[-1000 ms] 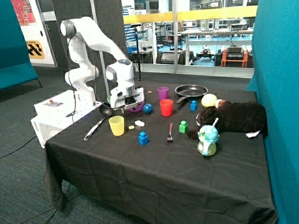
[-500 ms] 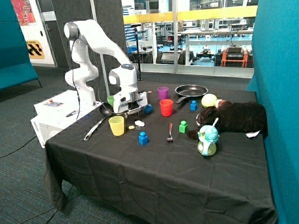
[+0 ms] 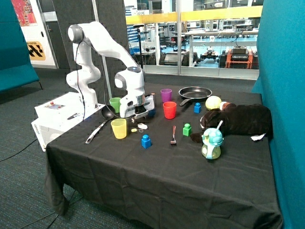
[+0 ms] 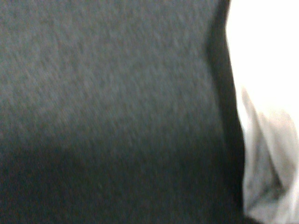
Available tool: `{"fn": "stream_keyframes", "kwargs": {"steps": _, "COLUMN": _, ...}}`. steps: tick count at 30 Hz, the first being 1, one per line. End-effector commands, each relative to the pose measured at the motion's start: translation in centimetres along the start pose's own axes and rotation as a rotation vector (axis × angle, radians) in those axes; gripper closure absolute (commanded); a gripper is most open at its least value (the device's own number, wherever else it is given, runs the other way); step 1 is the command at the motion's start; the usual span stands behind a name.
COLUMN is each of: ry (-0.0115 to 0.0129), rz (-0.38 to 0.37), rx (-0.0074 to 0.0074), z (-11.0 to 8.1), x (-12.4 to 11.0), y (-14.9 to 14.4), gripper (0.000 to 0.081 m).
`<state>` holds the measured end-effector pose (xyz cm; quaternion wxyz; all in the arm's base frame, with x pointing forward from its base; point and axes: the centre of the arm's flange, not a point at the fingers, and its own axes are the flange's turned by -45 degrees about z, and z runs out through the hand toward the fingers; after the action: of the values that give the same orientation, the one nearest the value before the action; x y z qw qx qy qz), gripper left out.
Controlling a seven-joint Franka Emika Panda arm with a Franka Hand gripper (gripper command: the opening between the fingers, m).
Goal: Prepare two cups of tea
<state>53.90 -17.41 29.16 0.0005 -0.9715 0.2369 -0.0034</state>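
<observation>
A small flat white tea packet (image 3: 142, 126) is seen lying on the black tablecloth (image 3: 157, 167), toward the table edge nearest the robot base, just beside a small yellowish ring (image 3: 134, 130) and near the yellow cup (image 3: 118, 128); only this one packet can be made out in the outside view. In the wrist view a pale crumpled shape (image 4: 266, 140) is seen against the dark cloth, and it is judged to be that packet. The gripper (image 3: 139, 114) is held low, just above the packet, and whether its fingers are parted or closed cannot be told. The packet is judged to be very light, soft and limp, thin enough to be hard to lift off the cloth; it would best be pinched across its middle or at a raised fold, with the fingertips brought right down to the fabric, and the cloth may be caught along with it. The red cup (image 3: 169, 109), purple cup (image 3: 166, 95) and green cup (image 3: 115, 104) stand farther toward the far edge. No tea is seen in any cup, so the task is judged barely begun. No brand, label or legible writing is seen on the task's things; a yellow and black sign (image 3: 36, 50) on the wall cannot be read.
</observation>
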Motion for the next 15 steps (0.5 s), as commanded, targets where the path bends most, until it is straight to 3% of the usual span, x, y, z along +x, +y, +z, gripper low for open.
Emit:
{"fn": "stream_keyframes", "kwargs": {"steps": 1, "ry": -0.0064, "rz": -0.018, "rx": -0.0026, "z": -0.4, "x": 1.7, "y": -0.2, "gripper": 0.0283}}
{"fn": "stream_keyframes", "kwargs": {"steps": 15, "ry": -0.0064, "rz": -0.014, "rx": -0.0026, "z": -0.1, "x": 1.1, "y": 1.2, "gripper": 0.0291}}
